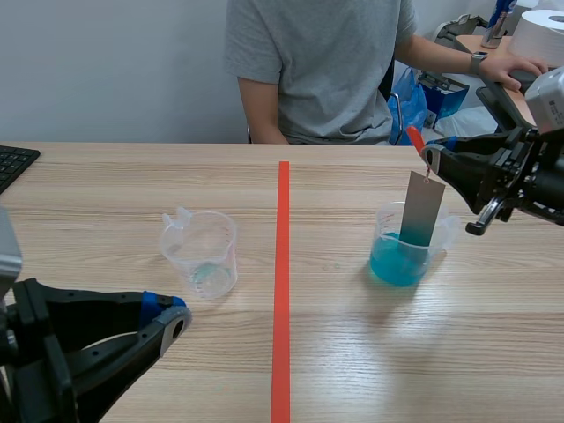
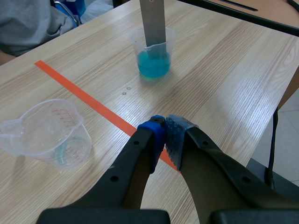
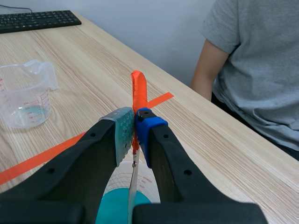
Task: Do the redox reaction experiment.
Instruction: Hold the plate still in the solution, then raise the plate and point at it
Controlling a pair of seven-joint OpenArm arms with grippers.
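Observation:
A clear beaker (image 1: 408, 248) with blue liquid (image 2: 153, 64) stands right of the tape line. A grey metal strip (image 1: 422, 210) hangs into it, its lower end in the liquid. My right gripper (image 1: 429, 152) is shut on the strip's orange tag (image 3: 138, 91), above the beaker (image 3: 122, 192). A second clear beaker (image 1: 201, 254), nearly empty with a trace of bluish liquid, stands left of the line. My left gripper (image 1: 176, 314) is shut on nothing, raised near the table's front, close to that beaker (image 2: 46, 135).
An orange-red tape line (image 1: 282, 291) runs down the table's middle. A black keyboard (image 1: 13, 164) lies at the far left edge. A person in a grey shirt (image 1: 319, 62) sits across the table, one hand (image 1: 511, 66) on a side desk.

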